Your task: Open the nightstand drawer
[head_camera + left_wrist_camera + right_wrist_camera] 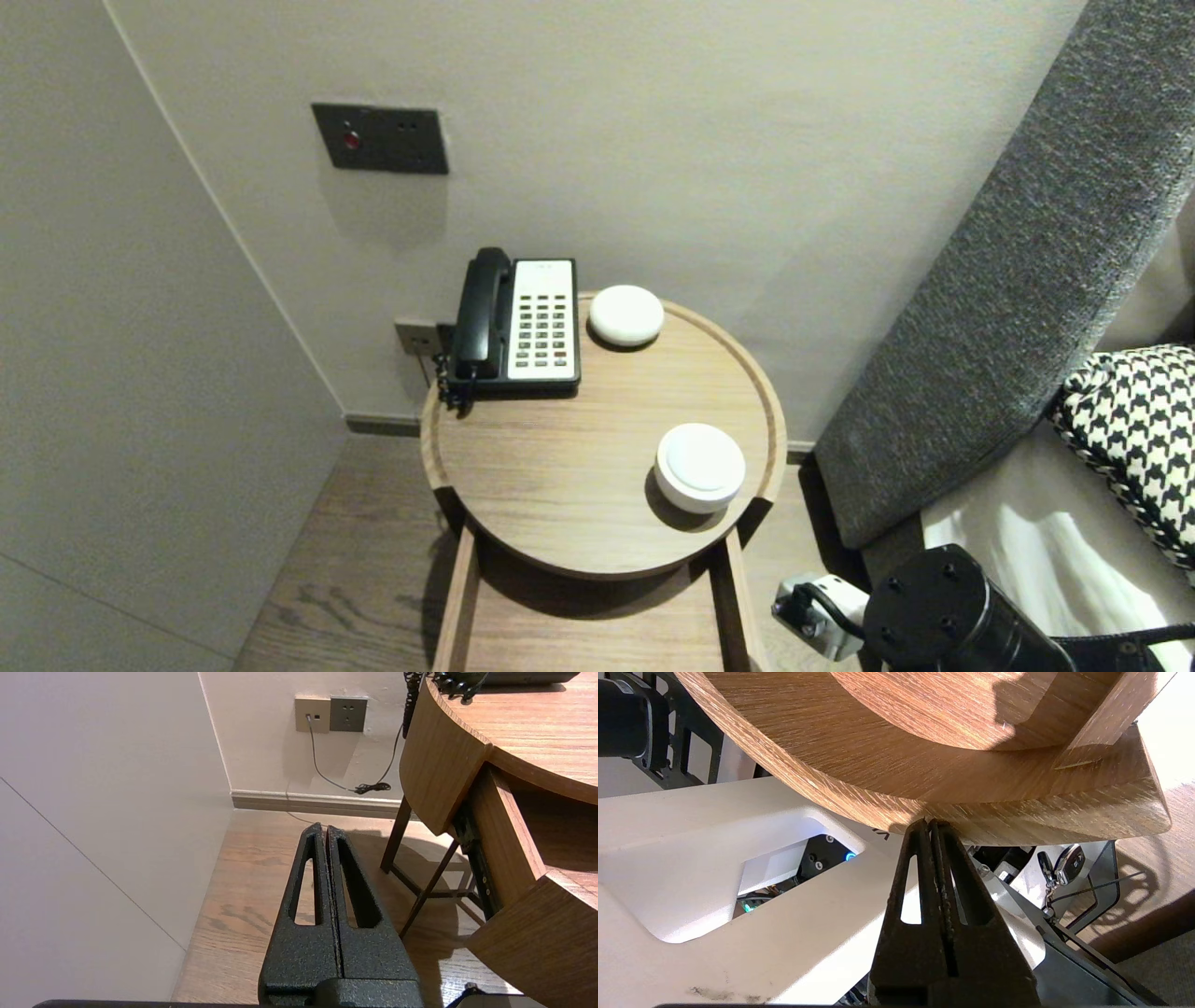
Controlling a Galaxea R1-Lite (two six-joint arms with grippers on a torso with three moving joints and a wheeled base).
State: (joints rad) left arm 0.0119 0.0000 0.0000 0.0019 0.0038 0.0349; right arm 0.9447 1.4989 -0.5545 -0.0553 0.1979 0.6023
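A round wooden bedside table (485, 467) stands in the corner with its drawer (597, 635) pulled out toward me. In the right wrist view my right gripper (929, 823) is shut and empty. Its tips sit at the lower edge of the drawer's curved front (971, 802); I cannot tell if they touch. In the head view only the right arm (943, 607) shows, at the lower right beside the drawer. My left gripper (324, 828) is shut on nothing and hangs parked above the wooden floor (252, 896), beside the table (444, 756).
On the tabletop are a black and white telephone (518, 322), a white dome (625, 315) and a white round lidded dish (700, 467). A grey headboard (1027, 280) and a bed with a houndstooth pillow (1134, 420) lie to the right. Wall sockets (348, 714) and a cable are behind.
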